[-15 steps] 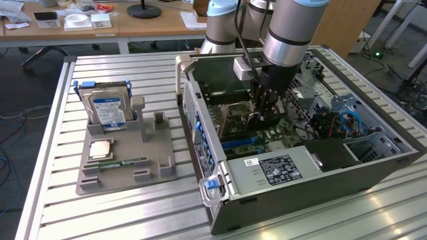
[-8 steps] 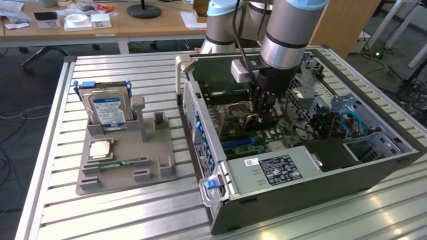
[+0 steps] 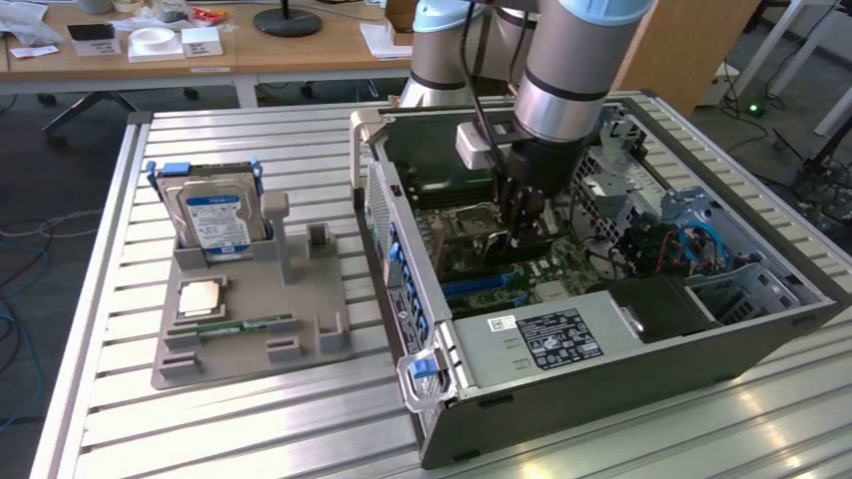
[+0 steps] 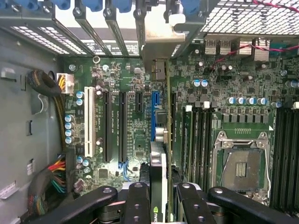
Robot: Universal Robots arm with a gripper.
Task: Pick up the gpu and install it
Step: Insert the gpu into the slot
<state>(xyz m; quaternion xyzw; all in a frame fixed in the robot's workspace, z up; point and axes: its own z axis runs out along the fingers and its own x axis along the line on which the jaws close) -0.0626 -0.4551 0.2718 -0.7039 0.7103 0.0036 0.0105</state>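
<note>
One gpu (image 4: 158, 168) is sitting edge-on inside the open computer case (image 3: 692, 349), near the centre of the exterior view.
The gripper (image 4: 159, 198) is clamping it from both sides, lining it up with the blue slot (image 4: 154, 105) on the motherboard (image 4: 131, 140). Pick-up is done, and seating is looking unfinished.

One gpu (image 4: 159, 175), one hard drive (image 3: 217, 220) (blue-labelled)

The gpu (image 4: 159, 186) stands in the case (image 3: 600, 374), over the motherboard (image 4: 135, 140).
</note>
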